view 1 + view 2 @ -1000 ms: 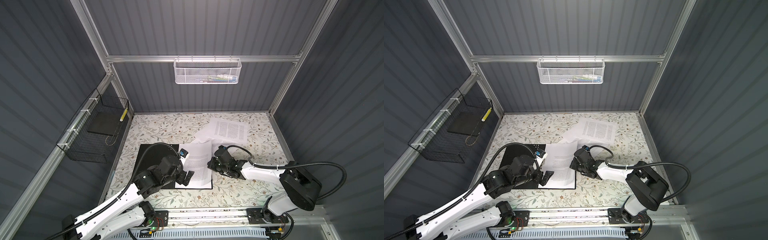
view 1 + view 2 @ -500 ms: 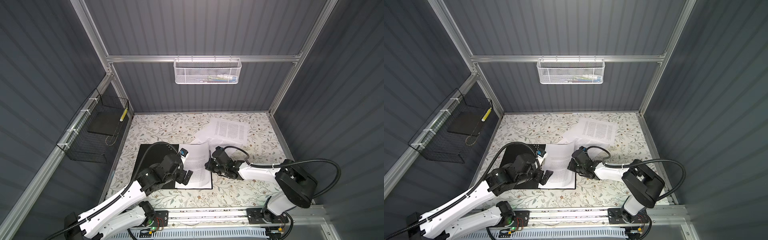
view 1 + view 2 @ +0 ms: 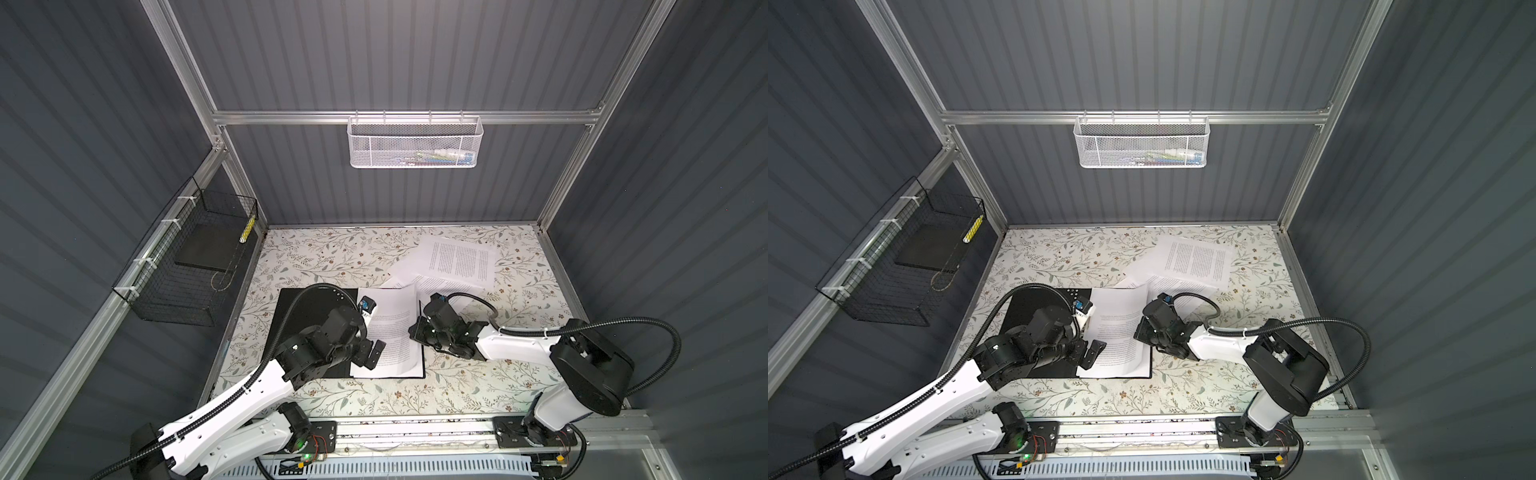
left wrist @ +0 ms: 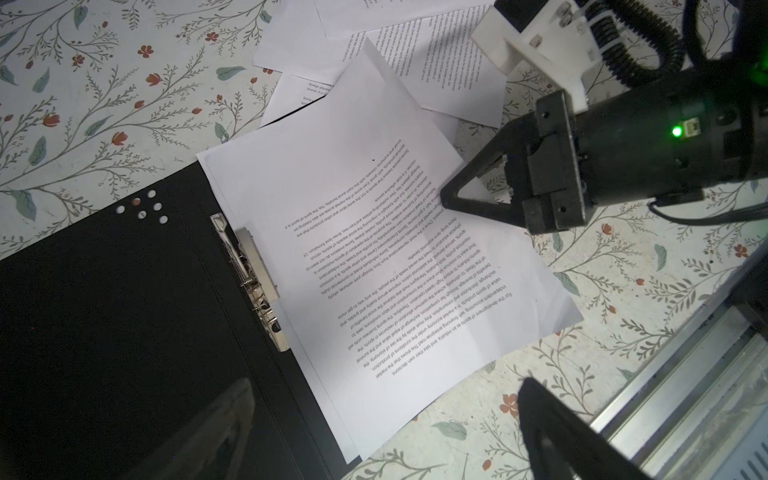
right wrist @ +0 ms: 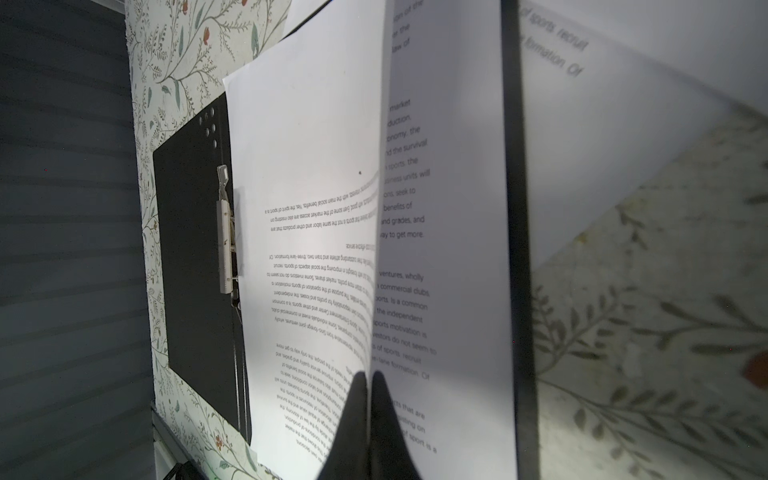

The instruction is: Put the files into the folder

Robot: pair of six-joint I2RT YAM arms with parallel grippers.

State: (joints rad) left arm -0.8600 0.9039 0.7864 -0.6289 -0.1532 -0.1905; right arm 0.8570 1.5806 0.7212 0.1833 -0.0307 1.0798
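On the floral worktop [image 3: 332, 257] the folder [image 3: 316, 307] lies open, black inside up, long axis left-to-right; files [image 3: 390, 307] lie on its right half, roughly aligned, reading "For the development of sports"; right end effector [image 5: 369, 376] pinches the top file's edge; left end effector [image 4: 384, 382] hangs spread.

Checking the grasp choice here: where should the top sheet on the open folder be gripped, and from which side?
Probably grip the top sheet by its free long edge, from the right arm's side. That edge curls up off the sheet below, leaving room underneath, while the opposite edge lies flat beside the metal clip of the folder. The right gripper is shut on that raised edge.
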